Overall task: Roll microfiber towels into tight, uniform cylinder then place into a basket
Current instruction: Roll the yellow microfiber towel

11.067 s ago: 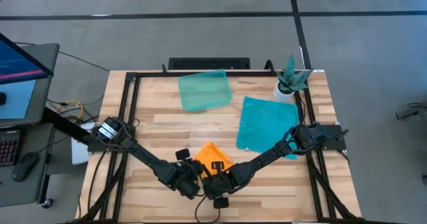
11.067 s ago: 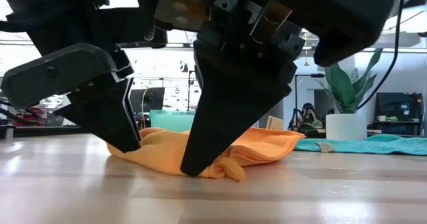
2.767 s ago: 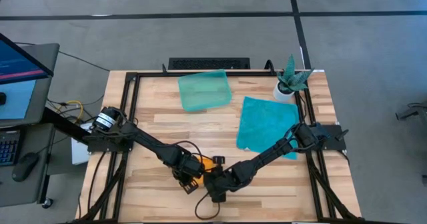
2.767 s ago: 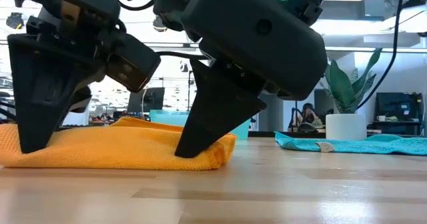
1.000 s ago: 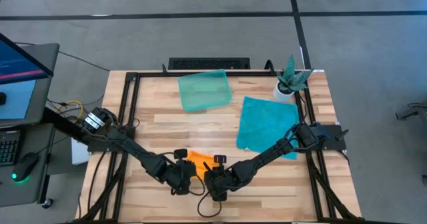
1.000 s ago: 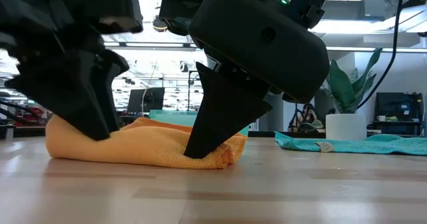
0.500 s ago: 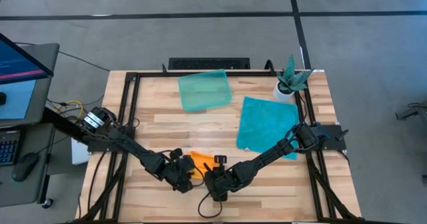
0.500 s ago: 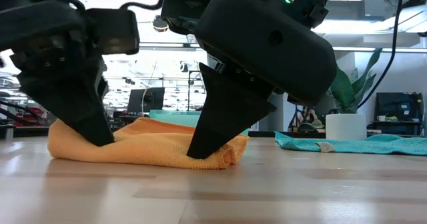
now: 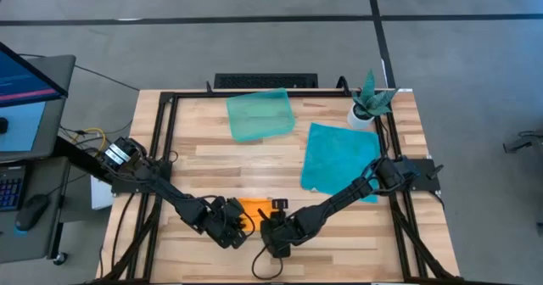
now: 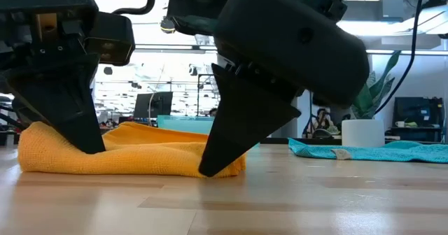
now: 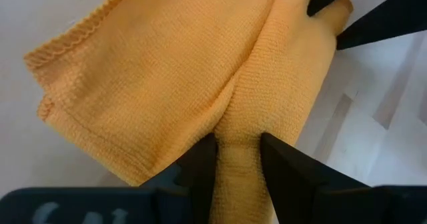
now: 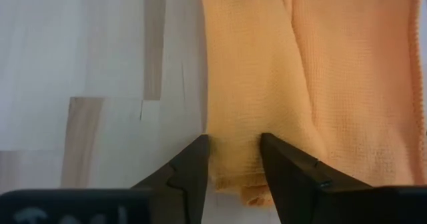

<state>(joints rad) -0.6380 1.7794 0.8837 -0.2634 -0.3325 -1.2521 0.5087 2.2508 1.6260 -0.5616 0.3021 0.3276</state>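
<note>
The soft bright orange cloth towel (image 10: pixel 133 154) lies bunched near the front edge of the wooden table (image 9: pixel 212 162). The left gripper (image 11: pixel 238 159) pinches one end and the right gripper (image 12: pixel 233 159) is part open at the other, probably to roll it tight together.

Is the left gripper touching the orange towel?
Touching. The left wrist view shows the left gripper with its jaws pinching a fold of the orange towel between them.
</note>
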